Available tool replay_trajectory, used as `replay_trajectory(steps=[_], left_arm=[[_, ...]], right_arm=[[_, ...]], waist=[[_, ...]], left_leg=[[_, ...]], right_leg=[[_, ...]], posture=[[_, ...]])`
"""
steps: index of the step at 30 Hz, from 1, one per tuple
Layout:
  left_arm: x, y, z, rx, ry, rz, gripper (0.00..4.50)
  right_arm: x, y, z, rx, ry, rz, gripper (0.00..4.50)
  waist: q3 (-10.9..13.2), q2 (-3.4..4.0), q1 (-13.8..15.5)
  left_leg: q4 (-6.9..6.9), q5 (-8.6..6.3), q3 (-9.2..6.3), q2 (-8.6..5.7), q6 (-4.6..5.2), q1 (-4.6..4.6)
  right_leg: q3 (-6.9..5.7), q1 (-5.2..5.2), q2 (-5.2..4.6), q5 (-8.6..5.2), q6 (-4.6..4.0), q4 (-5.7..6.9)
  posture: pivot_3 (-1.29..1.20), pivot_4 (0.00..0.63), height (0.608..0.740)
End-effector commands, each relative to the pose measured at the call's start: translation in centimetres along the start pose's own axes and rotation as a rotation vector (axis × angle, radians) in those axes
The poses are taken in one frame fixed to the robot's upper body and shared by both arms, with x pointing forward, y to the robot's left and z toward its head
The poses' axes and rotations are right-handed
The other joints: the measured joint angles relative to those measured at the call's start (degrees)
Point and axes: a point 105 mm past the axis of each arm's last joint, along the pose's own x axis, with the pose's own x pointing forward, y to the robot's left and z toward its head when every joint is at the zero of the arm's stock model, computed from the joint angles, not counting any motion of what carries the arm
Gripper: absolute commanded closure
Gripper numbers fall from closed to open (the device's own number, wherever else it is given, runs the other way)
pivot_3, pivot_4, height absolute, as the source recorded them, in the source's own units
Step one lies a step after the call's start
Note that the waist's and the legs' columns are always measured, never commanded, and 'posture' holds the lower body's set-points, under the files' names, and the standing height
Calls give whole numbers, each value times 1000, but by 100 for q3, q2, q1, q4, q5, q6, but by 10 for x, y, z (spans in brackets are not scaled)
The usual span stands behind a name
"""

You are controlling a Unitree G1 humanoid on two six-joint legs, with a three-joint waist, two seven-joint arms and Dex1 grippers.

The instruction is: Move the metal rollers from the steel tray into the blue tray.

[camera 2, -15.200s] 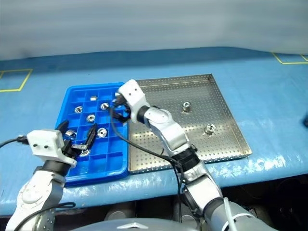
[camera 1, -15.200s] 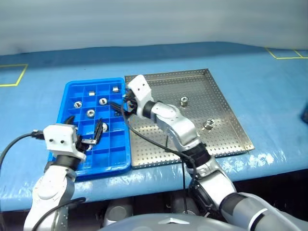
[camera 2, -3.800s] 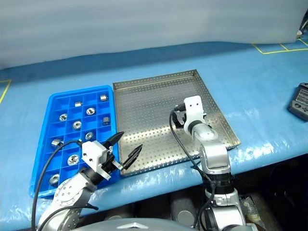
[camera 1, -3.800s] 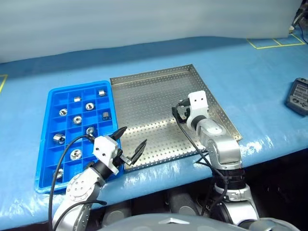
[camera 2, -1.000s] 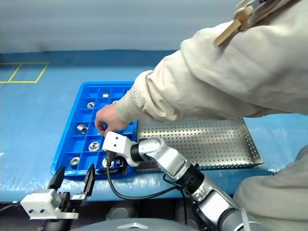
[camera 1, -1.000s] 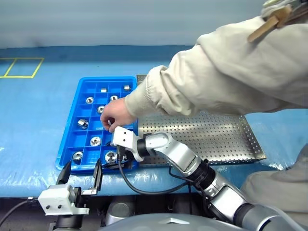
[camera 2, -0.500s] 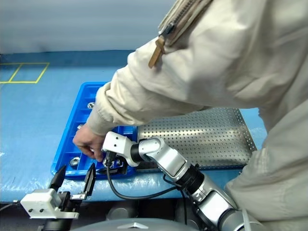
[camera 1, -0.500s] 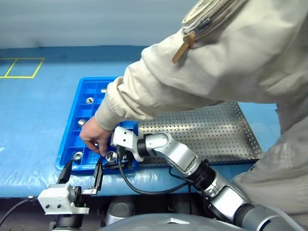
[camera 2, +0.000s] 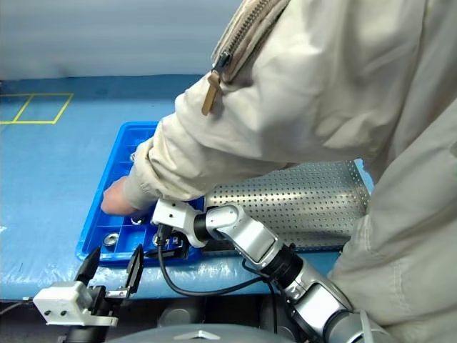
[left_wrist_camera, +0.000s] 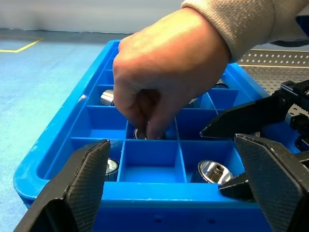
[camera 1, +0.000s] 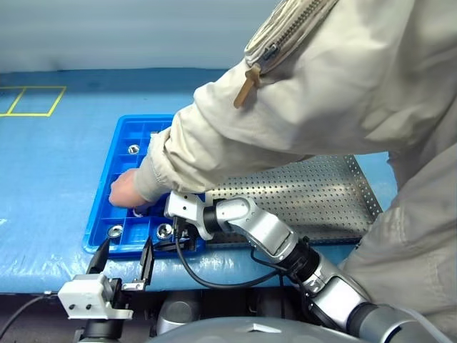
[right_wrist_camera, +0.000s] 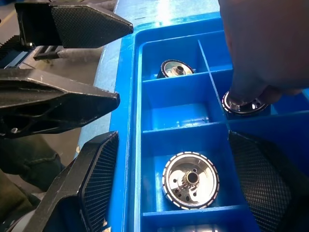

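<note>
The blue tray (camera 1: 100, 214) lies left of the steel tray (camera 1: 321, 200) on the blue table. Metal rollers (camera 1: 116, 231) sit in several of its compartments. A person's hand (camera 1: 127, 187) reaches into the blue tray and pinches one roller (left_wrist_camera: 142, 133). My right gripper (camera 1: 175, 239) is open over the tray's near right corner. Another roller (right_wrist_camera: 189, 180) lies in the compartment below its fingers, untouched. My left gripper (camera 1: 123, 250) is open and empty, level with the table's front edge, just in front of the blue tray.
The person's sleeve and jacket (camera 1: 321, 107) stretch over the steel tray and cover much of it and the far part of the blue tray. A yellow tape square (camera 1: 32, 100) marks the table cover at the far left.
The person's hand has moved left across the blue tray, from its middle to the left-hand compartments, and the person leans further in. Both grippers have stayed still.
</note>
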Motion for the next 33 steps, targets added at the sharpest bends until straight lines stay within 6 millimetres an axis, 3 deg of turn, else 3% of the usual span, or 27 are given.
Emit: replay_trajectory(steps=[1, 33], left_arm=[[1, 0, 5, 6, -26, -10, 0], [3, 2, 5, 18, -26, -57, 0]], right_arm=[[-3, -5, -17, 51, 52, -28, 696], [-3, -4, -13, 71, 21, -55, 696]], waist=[[0, 0, 0], [-1, 0, -8]], left_leg=[[0, 0, 0, 0, 0, 0], [0, 0, -1, 0, 0, 1]], right_leg=[[0, 0, 0, 0, 0, 0], [-2, 1, -2, 0, 0, -1]], posture=[[383, 150, 740], [347, 150, 740]])
